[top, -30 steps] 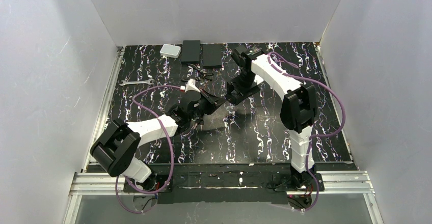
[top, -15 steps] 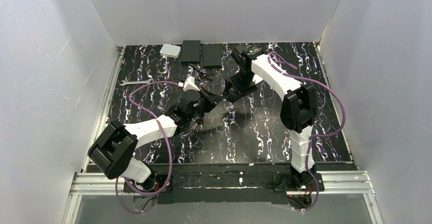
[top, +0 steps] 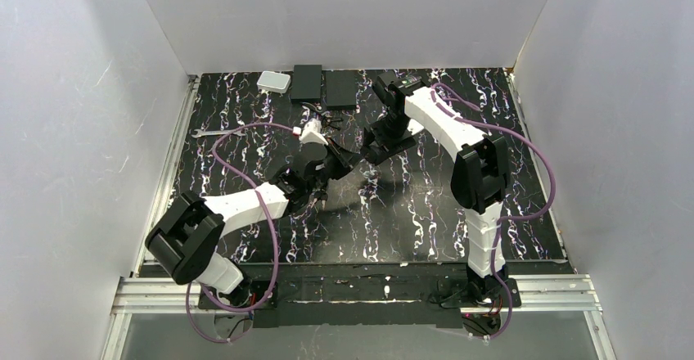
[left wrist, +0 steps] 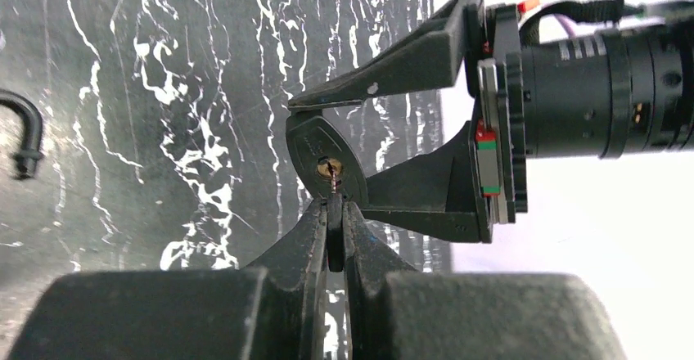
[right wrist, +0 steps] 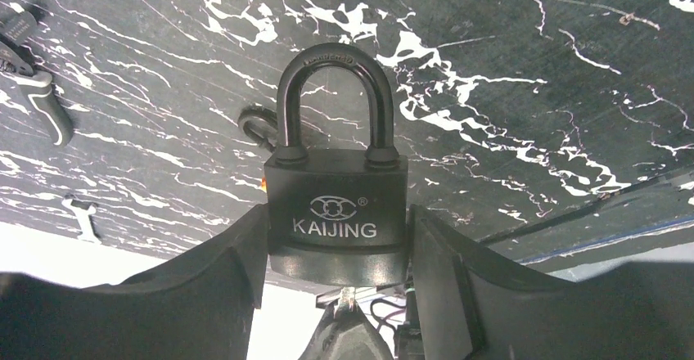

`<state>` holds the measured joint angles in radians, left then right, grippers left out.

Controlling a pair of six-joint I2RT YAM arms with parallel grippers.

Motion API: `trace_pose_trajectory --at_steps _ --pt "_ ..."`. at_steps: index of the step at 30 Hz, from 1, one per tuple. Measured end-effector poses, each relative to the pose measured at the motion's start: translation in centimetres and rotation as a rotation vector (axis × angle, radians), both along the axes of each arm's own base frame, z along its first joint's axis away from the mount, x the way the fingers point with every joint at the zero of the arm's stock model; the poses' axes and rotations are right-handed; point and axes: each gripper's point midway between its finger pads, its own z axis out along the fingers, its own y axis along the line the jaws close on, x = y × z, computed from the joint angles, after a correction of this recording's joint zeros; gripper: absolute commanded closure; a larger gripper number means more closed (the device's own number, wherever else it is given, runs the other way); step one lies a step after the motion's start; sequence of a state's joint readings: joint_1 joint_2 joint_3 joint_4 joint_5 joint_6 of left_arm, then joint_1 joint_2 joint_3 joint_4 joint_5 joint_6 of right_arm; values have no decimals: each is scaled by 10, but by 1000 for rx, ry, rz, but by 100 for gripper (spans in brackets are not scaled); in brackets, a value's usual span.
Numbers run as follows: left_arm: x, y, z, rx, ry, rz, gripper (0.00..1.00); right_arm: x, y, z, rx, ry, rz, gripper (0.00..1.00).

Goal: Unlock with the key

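1. Table [top: 425,213]: black surface with white marbling. Both arm bases stand at its near edge, and both arms reach toward its centre.

2. Left gripper [top: 334,162]: positioned near centre and pointing right and far, toward the right arm's tool. In the left wrist view its two fingers [left wrist: 304,241] are pressed together with only a narrow slot between them. They clamp the key [left wrist: 334,237] by its dark head.

3. The key: held off the table, pinched in the left gripper. Its thin blade projects past the fingertips and meets the brass keyway [left wrist: 330,166] in the bottom face of the padlock [right wrist: 337,204]. How deep the blade sits cannot be determined. In the right wrist view the silvery blade shows just below the lock body.

4. Padlock: black body marked KAIJING, held above the table between the two arms. The shackle [right wrist: 331,54] is seated in the body at both legs and points away from the key.

5. Right gripper [right wrist: 336,245]: just beyond and to the right of the left gripper. Its fingers [right wrist: 225,270] bear on the left and right sides of the lock body and grip it firmly.

6. Far half of the table: a silver wrench [top: 214,132] lies at the left. A white box [top: 273,82] and two black boxes [top: 307,83] sit along the far edge. A few small dark tools [top: 321,117] lie just in front of the boxes.
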<state>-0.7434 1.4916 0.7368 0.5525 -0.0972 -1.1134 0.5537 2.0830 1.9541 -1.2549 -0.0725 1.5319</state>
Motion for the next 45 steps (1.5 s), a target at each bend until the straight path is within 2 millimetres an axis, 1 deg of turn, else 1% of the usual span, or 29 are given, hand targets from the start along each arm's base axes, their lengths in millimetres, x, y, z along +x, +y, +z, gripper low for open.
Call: trace_pose_trajectory --at_steps 4,7,10,13,23,27,35,41,45 --pt "-2 4 4 128 -120 -44 100 -2 4 2 19 12 -4 99" --pt "-4 7 6 179 -165 -56 100 -3 8 3 34 14 -2 99" --pt "-3 9 5 191 -171 -44 100 -2 11 3 41 4 0 99" --pt "-1 11 5 145 -124 5 100 0 14 4 47 -7 1 99" --pt "1 11 -3 -141 148 172 100 2 11 1 19 -21 -14 99" --pt "2 12 -5 -184 198 205 100 3 11 2 17 -22 -21 99" --pt "3 9 -3 -80 127 144 100 4 10 1 8 -28 -32 99" --pt "4 7 -1 99 -24 28 100 5 9 1 -4 -33 -42 99" --pt "4 8 -1 174 -85 -6 100 5 10 1 -2 -33 -44 99"
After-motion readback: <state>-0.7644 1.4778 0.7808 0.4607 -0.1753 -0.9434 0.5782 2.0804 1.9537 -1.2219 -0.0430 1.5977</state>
